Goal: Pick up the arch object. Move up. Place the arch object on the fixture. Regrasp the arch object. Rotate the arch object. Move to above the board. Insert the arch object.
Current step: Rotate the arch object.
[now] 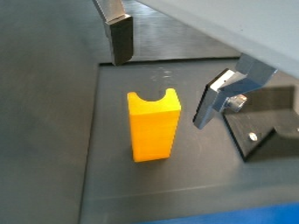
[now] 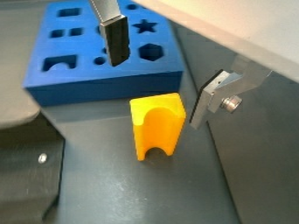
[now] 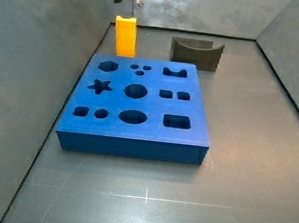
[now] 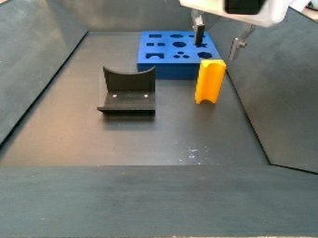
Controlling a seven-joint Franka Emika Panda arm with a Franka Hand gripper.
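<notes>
1. The arch object stands upright on the dark floor, a tall yellow-orange block with its curved notch at the top end, as both wrist views show; nothing grips it.
2. The end effector hangs above the arch object with its two fingers spread wide; in both wrist views the block sits below and between them, touching neither; one dark-padded finger lies to one side of the notch, and the other silver finger lies to the opposite side, clear of the block's face.
3. In a side view the end effector is just above the block's top, its white body at the picture's upper edge; whether the fingertips reach below the top of the block cannot be told from here.
4. The board, a thick blue slab with star, round, square and arch holes, lies flat on the floor; in that side view the arch object stands just beyond the board's far left corner, close to it but apart; in a wrist view the board lies behind the block.
5. The fixture, a dark open-fronted holder, stands on the floor well apart from the arch object; in a side view it is beyond the board's far right corner, to the right of the block.
</notes>
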